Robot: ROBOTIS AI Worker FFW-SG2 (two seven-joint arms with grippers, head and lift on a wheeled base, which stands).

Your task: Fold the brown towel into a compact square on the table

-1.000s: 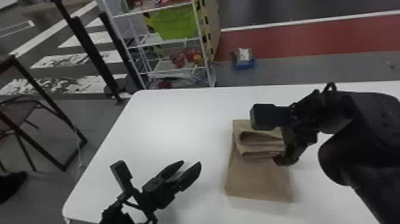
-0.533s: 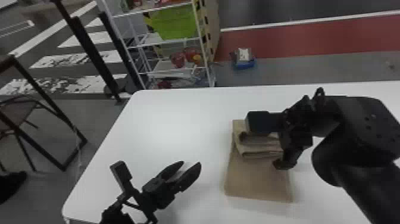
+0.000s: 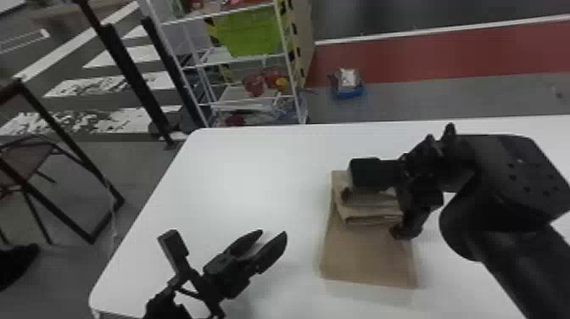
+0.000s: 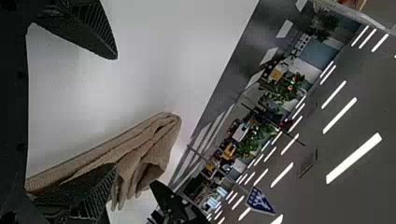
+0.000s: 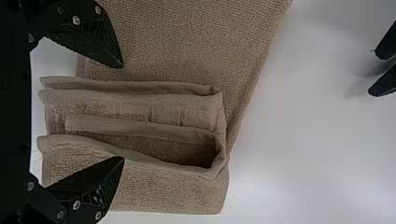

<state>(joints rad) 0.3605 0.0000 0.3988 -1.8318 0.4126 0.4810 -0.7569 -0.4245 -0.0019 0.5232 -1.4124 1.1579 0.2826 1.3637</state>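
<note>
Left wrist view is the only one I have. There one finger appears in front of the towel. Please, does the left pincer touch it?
Observer: No. In the head view the left pincer is left of the towel, with bare table between them.
Operator: And the other one, is it closed?
Observer: No. The right wrist view has the right pincer open, with the folds showing between its fingers.
Operator: Is the whole towel folded?
Observer: Not yet. In the head view the folds lie at the far end, and the near part is spread flat.
</note>
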